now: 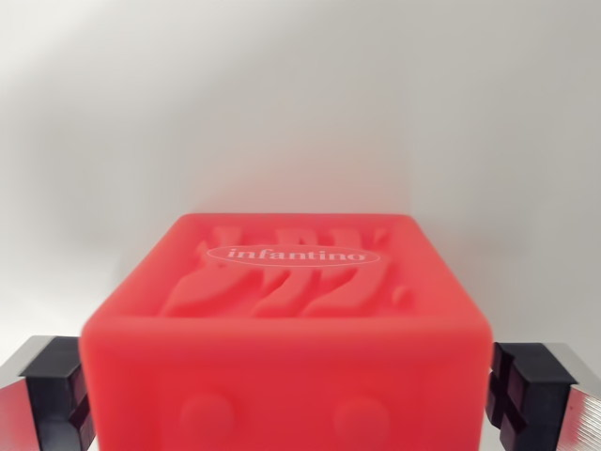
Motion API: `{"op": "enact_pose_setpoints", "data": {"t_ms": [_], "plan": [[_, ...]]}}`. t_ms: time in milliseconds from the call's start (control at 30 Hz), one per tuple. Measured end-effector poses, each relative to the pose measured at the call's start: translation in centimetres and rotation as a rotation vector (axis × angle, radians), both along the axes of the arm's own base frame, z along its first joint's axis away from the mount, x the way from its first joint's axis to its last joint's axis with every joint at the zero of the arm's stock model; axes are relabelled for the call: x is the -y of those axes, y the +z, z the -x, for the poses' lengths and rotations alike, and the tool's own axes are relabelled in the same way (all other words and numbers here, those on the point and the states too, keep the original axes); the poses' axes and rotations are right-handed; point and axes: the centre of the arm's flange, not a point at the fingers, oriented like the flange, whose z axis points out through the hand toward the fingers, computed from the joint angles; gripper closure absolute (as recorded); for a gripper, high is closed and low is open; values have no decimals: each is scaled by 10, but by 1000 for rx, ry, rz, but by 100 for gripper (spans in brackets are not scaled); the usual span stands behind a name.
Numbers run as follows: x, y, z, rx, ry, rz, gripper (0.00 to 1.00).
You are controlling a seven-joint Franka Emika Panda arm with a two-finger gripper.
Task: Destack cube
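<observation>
A red soft cube (286, 310) with a wavy relief and the word "infantino" on its top face fills the lower middle of the wrist view. My gripper (289, 399) straddles it. The left black finger pad (58, 395) and the right black finger pad (521, 390) each press against one side of the cube, so the gripper is shut on it. The cube's front face shows two round bumps. Whatever lies under the cube is hidden by it.
A plain white surface (300, 113) stretches behind and to both sides of the cube, with a soft shadow just beyond the cube's far edge. No other object shows.
</observation>
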Motion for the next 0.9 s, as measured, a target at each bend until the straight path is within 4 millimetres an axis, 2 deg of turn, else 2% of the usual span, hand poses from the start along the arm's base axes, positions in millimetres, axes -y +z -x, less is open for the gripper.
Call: {"op": "enact_pose_setpoints", "data": {"t_ms": [433, 900], "plan": [[0, 23, -1, 5, -1, 0, 0], [1, 68, -1, 7, -2, -2, 0]]}}
